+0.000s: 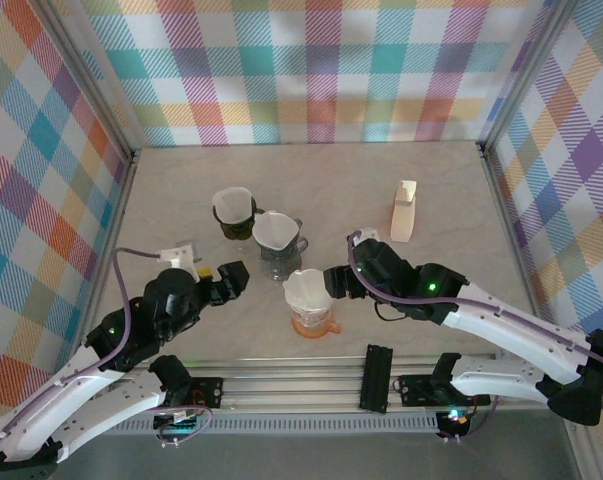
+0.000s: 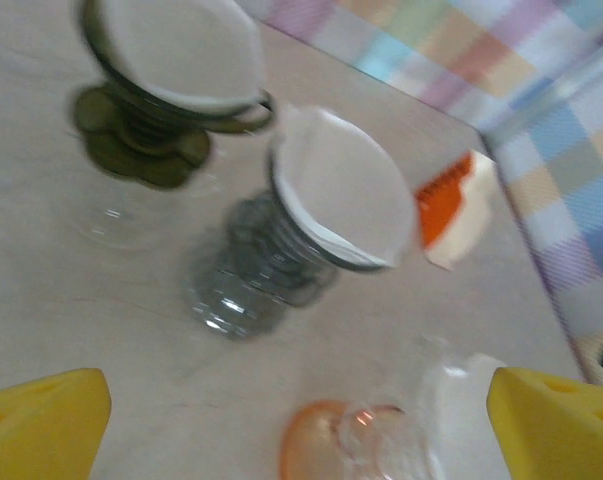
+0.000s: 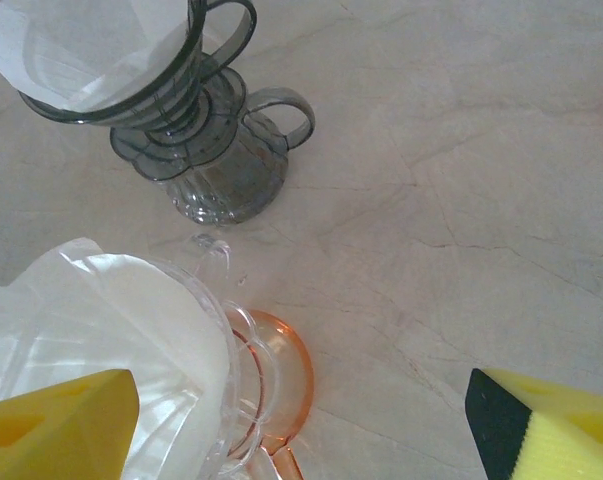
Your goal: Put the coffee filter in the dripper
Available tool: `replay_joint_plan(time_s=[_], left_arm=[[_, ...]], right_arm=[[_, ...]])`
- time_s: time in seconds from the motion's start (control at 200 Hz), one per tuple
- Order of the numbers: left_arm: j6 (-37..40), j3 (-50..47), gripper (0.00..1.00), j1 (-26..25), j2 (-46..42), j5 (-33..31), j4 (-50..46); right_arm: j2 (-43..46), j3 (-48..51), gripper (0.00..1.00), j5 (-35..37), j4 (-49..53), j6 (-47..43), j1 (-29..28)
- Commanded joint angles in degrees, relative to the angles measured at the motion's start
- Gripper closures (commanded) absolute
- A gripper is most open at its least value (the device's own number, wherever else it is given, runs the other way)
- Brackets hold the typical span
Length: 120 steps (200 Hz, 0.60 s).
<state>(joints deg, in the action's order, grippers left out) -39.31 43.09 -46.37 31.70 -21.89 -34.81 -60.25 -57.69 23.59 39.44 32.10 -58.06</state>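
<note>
A clear dripper on an orange base [image 1: 310, 305] stands near the front centre with a white paper filter [image 3: 101, 325] inside it. My right gripper [image 1: 342, 281] is open just right of it; its left fingertip [image 3: 59, 425] shows over the filter's edge, with nothing held. My left gripper [image 1: 228, 280] is open to the dripper's left, and nothing sits between its yellow fingertips [image 2: 43, 420]. A grey dripper [image 1: 278, 243] and an olive dripper [image 1: 234, 213] behind also hold white filters.
An orange and white filter holder [image 1: 404, 211] stands at the back right, with bare marble around it. Checked walls close the table on three sides. The grey dripper [image 3: 196, 140] stands close behind the clear one.
</note>
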Motion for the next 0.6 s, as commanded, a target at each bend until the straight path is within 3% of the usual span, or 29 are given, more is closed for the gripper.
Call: replay_joint_plan(time_s=[0.0, 0.125, 0.185, 0.385, 0.595], left_arm=[[0.91, 1.01, 0.03, 3.56, -0.35, -7.90, -5.66], [1.45, -0.53, 0.04, 8.85, -1.96, -10.06, -4.31], [1.15, -1.47, 0.12, 12.86, -1.80, -9.14, -3.27], [-2.83, -4.05, 0.37, 27.68, 6.05, 8.10, 5.36], [-9.68, -10.18, 0.74, 36.55, 19.76, 19.46, 24.07]], right_arm=[[1.84, 2.23, 0.13, 0.90, -2.92, -0.81, 0.32], [3.43, 4.33, 0.13, 0.98, -4.54, -0.93, 0.25], [4.27, 5.22, 0.13, 1.01, -5.17, -1.13, 0.32], [7.00, 7.33, 0.11, -0.08, -7.20, -1.90, 0.30], [9.75, 8.37, 0.11, -0.74, -7.55, -2.20, 0.34]])
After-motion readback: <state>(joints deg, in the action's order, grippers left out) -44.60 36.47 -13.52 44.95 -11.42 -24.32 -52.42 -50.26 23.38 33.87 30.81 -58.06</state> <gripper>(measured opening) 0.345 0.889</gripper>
